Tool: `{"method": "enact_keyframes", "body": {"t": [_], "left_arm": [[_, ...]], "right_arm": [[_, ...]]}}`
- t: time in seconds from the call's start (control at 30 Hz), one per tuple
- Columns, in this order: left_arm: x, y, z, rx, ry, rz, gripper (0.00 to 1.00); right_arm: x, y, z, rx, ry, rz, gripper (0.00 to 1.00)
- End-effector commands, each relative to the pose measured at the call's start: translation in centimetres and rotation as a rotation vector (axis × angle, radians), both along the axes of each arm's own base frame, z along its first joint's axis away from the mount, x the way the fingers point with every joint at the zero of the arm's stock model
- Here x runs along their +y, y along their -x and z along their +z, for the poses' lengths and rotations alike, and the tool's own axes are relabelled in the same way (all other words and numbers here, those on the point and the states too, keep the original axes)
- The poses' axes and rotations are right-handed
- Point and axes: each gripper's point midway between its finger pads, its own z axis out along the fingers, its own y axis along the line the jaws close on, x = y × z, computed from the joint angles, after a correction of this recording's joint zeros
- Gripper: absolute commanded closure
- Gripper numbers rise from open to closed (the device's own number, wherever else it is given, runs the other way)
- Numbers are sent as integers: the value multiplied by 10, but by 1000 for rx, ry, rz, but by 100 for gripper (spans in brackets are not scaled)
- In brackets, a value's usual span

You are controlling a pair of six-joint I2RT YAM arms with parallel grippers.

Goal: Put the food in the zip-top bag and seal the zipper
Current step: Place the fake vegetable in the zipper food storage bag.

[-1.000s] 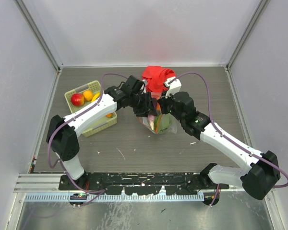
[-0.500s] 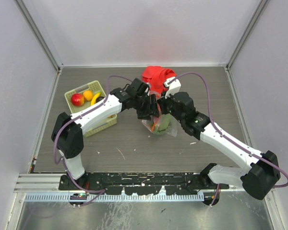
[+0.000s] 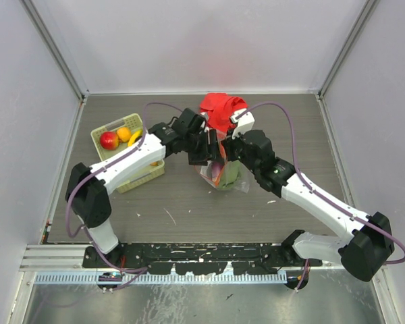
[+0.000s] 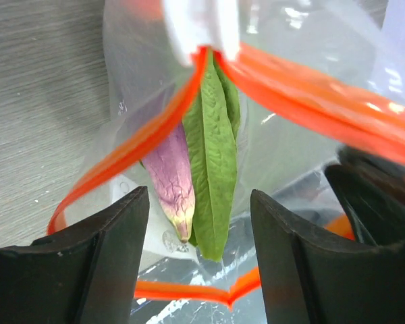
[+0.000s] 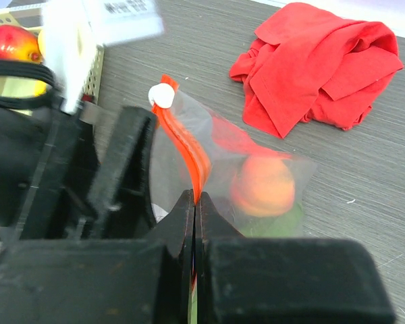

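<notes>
The clear zip-top bag (image 3: 223, 174) stands mid-table with its mouth up. My right gripper (image 3: 229, 150) is shut on the red-orange zipper strip (image 5: 192, 162) and holds the mouth edge up; the white slider (image 5: 160, 95) sits at the strip's end. My left gripper (image 3: 206, 150) is open and empty just above the open mouth. In the left wrist view the left gripper (image 4: 198, 202) frames a purple piece (image 4: 172, 175) and a green pod (image 4: 212, 135) inside the bag. An orange piece (image 5: 263, 185) lies inside too.
A pale green basket (image 3: 98, 143) at the left holds a red fruit (image 3: 109, 140), an orange one (image 3: 123, 133) and a yellow banana (image 3: 134, 136). A red cloth (image 3: 219, 110) lies just behind the bag. Grey walls enclose the table.
The left gripper opened wider over the bag mouth. The bag looks about as wide as a second ago. The right arm has held still.
</notes>
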Motion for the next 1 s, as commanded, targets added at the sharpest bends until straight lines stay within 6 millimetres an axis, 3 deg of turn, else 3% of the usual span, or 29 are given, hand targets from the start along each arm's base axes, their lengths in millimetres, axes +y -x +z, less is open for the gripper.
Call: {"method": "enact_keyframes", "body": {"t": [0.0,0.23,0.47,0.7,0.97], "left_arm": [[21,-1,47,-154,10,32,37],[56,1,67,-247,-46,93,33],[112,-8,69,-285,-100,216,28],[182,-23,52,-265,-178,367,25],[263,-40,18,-207,-289,558,25]], "right_arm": [[-3,-6,37,-110,-63,-38,100],[-13,-7,38,-120,-46,-78,100],[-16,-7,40,-127,-47,-93,100],[-18,-8,41,-129,-48,-106,100],[-19,-9,41,-130,-49,-116,100]]}}
